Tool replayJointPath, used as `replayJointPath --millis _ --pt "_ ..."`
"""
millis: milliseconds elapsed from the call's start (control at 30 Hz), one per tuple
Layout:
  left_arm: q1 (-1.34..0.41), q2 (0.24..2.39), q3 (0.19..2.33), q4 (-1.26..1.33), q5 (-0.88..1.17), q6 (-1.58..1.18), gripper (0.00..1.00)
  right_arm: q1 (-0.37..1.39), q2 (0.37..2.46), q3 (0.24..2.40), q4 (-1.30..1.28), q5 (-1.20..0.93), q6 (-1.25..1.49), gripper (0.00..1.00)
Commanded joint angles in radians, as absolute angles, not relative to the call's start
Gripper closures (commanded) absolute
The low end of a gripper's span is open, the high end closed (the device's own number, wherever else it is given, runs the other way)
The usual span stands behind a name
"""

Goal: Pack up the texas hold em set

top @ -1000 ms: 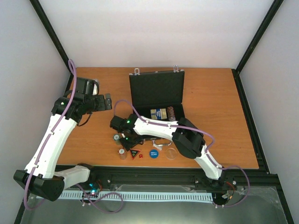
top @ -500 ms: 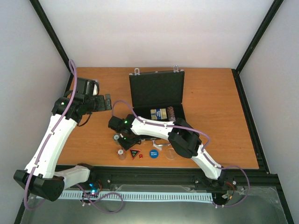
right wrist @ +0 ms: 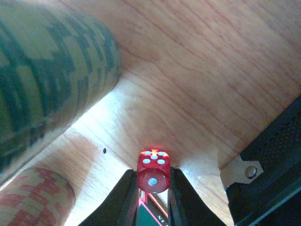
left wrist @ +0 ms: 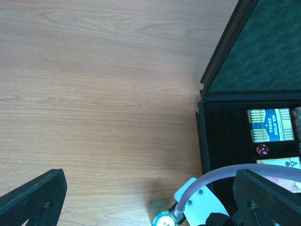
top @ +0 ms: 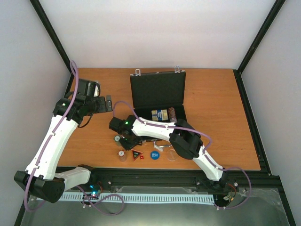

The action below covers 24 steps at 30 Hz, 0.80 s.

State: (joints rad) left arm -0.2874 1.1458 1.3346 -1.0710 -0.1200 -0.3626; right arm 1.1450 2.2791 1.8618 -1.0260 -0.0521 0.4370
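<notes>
The right gripper (right wrist: 153, 182) was clamped on a red die (right wrist: 153, 170), its two fingers (right wrist: 123, 194) pressed against the die's opposite sides, with a five-pip face turned upward. The die hung low over the table (right wrist: 197, 70); whether it touched the wood could not be told from the wrist view. Just to its left stood a green chip stack (right wrist: 47, 84) upright, and a red chip stack (right wrist: 33, 200) sat below that. On the right, the corner of the black briefcase (right wrist: 270, 174) and a silver latch (right wrist: 241, 172) were close by.

From above, the briefcase stood open at the middle of the table with its lid upright. The right gripper was at its front left corner, near the blue round button (top: 154, 154) by the near edge. Two card decks (left wrist: 272, 125) lay inside the case, along with a small red piece (left wrist: 262, 149), possibly another die.

The left gripper (left wrist: 149, 181) hovered over bare wood to the left of the case, its jaws spread wide with nothing between them.
</notes>
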Motion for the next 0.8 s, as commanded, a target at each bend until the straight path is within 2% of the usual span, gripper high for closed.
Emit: replayJointPath --millis 0,367,767 --pt "-0.287 1.133 1.332 -1.071 -0.120 -0.347 0.00 1.148 2.275 1.867 -1.042 -0.030 0.441 0.85" --pt "-0.287 1.133 1.330 -1.062 -0.124 -0.353 0.00 1.090 2.123 1.851 -1.053 0.012 0.458 0.85" --pt "-0.287 1.162 1.329 -1.042 -0.118 -0.374 0.00 0.884 1.926 1.631 -1.009 0.064 0.426 0.85"
